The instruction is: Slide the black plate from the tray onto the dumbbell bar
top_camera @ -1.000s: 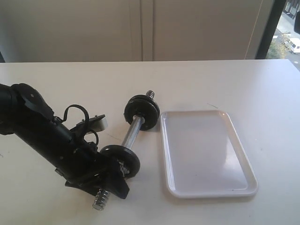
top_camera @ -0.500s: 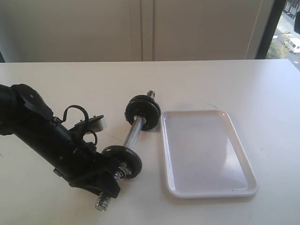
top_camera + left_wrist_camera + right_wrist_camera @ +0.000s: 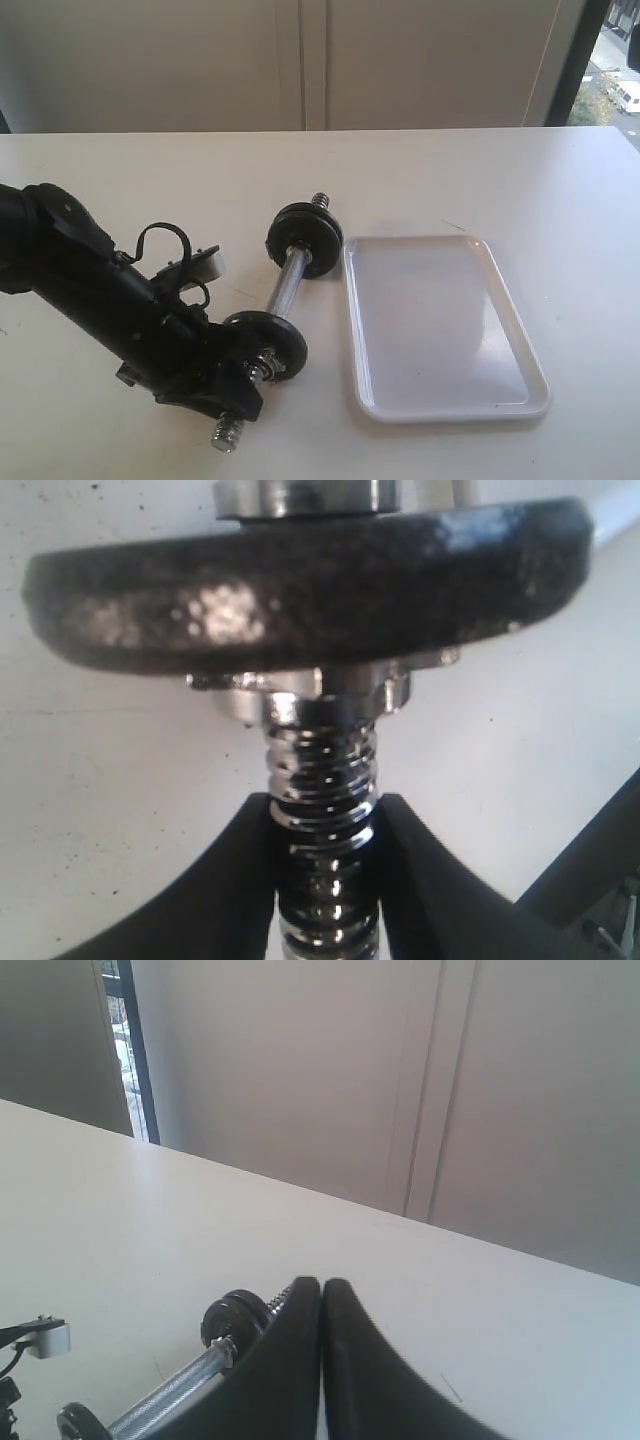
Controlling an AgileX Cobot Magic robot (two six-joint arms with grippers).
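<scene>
Lower left of the exterior view, the left claw (image 3: 238,398) pinches the bar (image 3: 285,285) on its near threaded end, with a black finger (image 3: 215,890) pressed to each side of the thread. Just beyond the grip the plate (image 3: 268,343) sits on the bar, upright on the table (image 3: 450,180), with a chrome nut (image 3: 335,692) against its near face. Far plates (image 3: 305,240) ride the bar's other end at frame centre. Right of the bar lies the tray (image 3: 520,345), close beside the far plates; whether they touch cannot be told. Only the right wrist view shows the right claw (image 3: 321,1286), its fingers pressed together above the table.
</scene>
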